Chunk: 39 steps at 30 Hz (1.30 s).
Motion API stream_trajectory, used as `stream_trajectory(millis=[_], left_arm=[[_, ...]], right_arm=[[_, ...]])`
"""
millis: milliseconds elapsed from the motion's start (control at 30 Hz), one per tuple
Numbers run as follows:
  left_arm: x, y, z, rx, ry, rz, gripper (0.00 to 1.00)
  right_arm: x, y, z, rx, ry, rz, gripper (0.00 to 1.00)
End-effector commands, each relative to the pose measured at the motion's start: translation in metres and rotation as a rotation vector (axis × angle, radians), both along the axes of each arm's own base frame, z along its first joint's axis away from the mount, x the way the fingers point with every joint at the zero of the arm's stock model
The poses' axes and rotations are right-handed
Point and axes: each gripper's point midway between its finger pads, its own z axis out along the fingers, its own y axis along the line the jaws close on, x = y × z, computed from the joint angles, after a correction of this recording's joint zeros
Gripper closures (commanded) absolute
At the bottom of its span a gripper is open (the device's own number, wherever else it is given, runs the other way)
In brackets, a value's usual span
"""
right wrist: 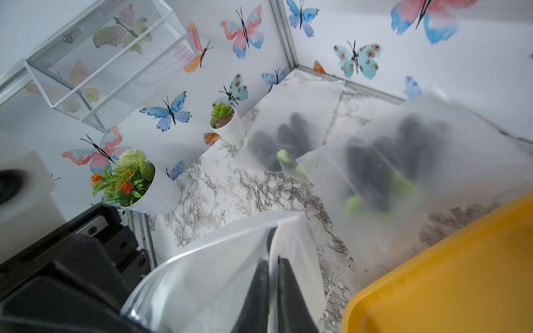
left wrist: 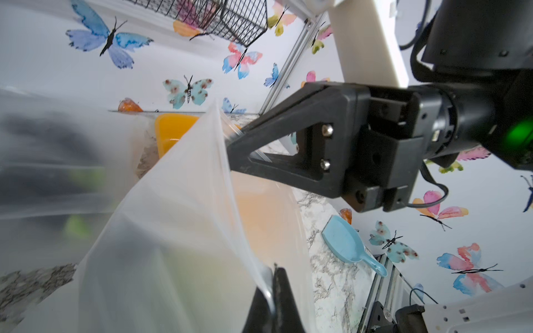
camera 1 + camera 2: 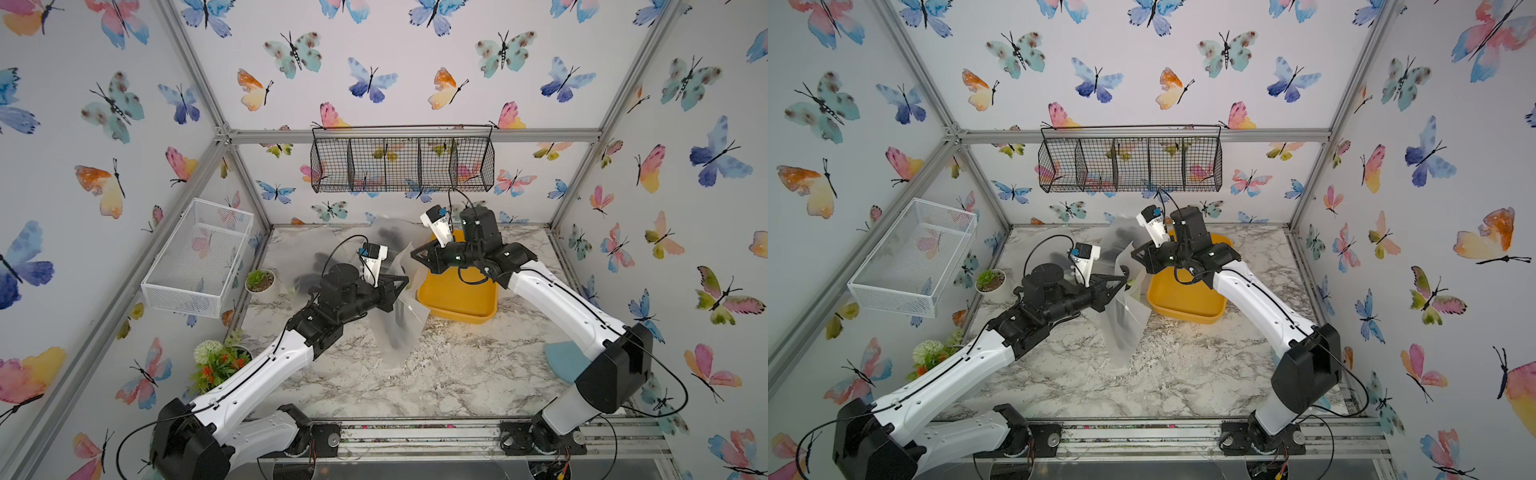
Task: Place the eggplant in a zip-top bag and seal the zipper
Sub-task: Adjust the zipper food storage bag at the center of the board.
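Marble counter (image 3: 457, 374), butterfly walls all round. Both my arms reach in from the near edge and meet over the middle. My left pincer (image 3: 405, 284) is clamped on one lip of the frosted zip-top bag (image 3: 388, 353), which hangs upright. My right pincer (image 3: 413, 252) is pinched together on the opposite lip. The dark blur inside looks like the eggplant (image 3: 397, 326). Another filled bag (image 1: 288, 135) lies by the far edge.

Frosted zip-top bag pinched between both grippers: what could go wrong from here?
1. The left gripper and right gripper pinch the frosted zip-top bag only at its thin top edge; it could slip free.
2. The mouth appears to gape between the grips in the right wrist view, so the zipper may seal unevenly.
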Motion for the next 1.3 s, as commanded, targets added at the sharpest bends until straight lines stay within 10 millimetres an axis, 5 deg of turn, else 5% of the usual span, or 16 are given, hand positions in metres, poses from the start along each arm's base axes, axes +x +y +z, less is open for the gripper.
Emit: stream_trajectory(millis=[0, 100, 200, 300, 433, 600, 767, 833, 1000, 1267], left_arm=[[-0.011, -0.013, 0.038, -0.055, -0.058, -0.104, 1.0], [-0.017, -0.021, 0.059, -0.079, -0.084, -0.151, 1.0], [-0.014, -0.014, 0.058, -0.073, -0.071, -0.107, 1.0], [0.0, 0.012, 0.039, -0.094, 0.003, 0.007, 1.0], [0.008, 0.048, -0.006, -0.09, 0.102, 0.083, 1.0], [0.013, 0.09, -0.061, 0.076, 0.164, 0.172, 1.0], [0.017, 0.111, -0.063, 0.11, 0.172, 0.228, 1.0], [0.017, 0.116, -0.059, 0.125, 0.172, 0.238, 1.0], [0.008, 0.104, -0.043, 0.1, 0.137, 0.141, 1.0], [0.036, 0.133, -0.051, 0.065, 0.225, 0.373, 1.0]], right_arm=[[-0.009, -0.012, 0.03, 0.019, -0.051, -0.024, 0.93], [-0.019, -0.014, 0.052, 0.058, -0.083, -0.005, 0.93], [-0.027, -0.011, 0.059, 0.089, -0.087, 0.036, 0.83], [-0.035, -0.001, 0.059, 0.149, -0.068, 0.111, 0.6], [-0.029, 0.001, 0.055, 0.156, -0.095, 0.1, 0.49], [-0.01, -0.004, -0.01, -0.024, -0.069, 0.055, 0.43], [0.004, -0.012, -0.099, -0.21, -0.029, 0.034, 0.4], [0.015, -0.013, -0.118, -0.258, -0.04, 0.014, 0.39], [0.017, 0.014, -0.103, -0.16, -0.173, 0.159, 0.36], [-0.031, 0.018, -0.084, -0.102, -0.24, 0.205, 0.35]])
